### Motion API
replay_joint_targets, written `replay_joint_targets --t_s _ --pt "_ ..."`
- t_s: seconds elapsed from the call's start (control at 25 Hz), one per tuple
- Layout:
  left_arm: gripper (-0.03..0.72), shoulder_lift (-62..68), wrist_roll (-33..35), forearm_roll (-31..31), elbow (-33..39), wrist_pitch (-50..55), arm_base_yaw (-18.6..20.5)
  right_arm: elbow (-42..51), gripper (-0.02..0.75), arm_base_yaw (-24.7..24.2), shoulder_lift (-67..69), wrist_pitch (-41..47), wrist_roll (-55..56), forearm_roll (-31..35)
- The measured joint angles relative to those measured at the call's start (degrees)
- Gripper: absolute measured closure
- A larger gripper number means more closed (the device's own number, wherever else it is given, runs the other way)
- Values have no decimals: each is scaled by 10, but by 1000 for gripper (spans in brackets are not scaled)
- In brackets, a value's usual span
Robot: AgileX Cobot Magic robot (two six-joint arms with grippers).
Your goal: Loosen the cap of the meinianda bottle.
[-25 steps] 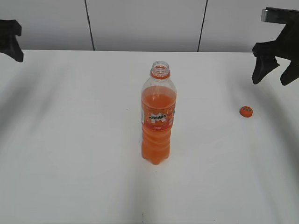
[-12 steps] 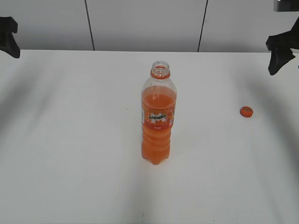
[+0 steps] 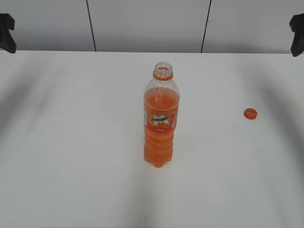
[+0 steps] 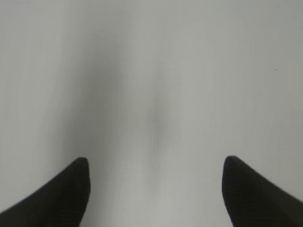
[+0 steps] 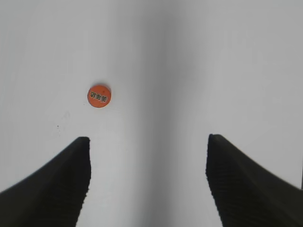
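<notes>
Well, both pairs of jaws stand spread wide with nothing between them: the left gripper (image 4: pixel 154 189) over bare white table (image 3: pixel 71 142), the right gripper (image 5: pixel 148 179) above the table near the cap (image 5: pixel 99 96). That cap lies well apart from the upright, uncapped meinianda bottle (image 3: pixel 161 121) mid-table.

White table (image 3: pixel 71 142), grey panelled wall (image 3: pixel 142 23) behind
</notes>
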Motion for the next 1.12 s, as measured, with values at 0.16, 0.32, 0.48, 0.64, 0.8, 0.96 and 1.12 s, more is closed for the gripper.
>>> replay_joint_targets --t_s 0.16,0.32,0.48,0.64,0.8,0.96,1.12 --pt "167 -36 1 6 0 2 0 0 171 0 -40 1 0 -1" --pt "167 -79 1 11 0 42 0 0 171 0 -89 19 0 -1" --pt "167 -134 5 18 0 72 -12 0 171 0 -139 41 0 -1" --pt "167 -193 5 19 4 93 -19 0 171 0 -194 68 0 -1" --pt "167 -256 14 19 31 108 -19 0 171 0 -252 77 0 0" --pt "167 -328 21 19 75 104 -19 1 171 0 -303 78 0 2" --pt "167 -401 22 19 126 78 -19 35 171 0 -360 78 2 17"
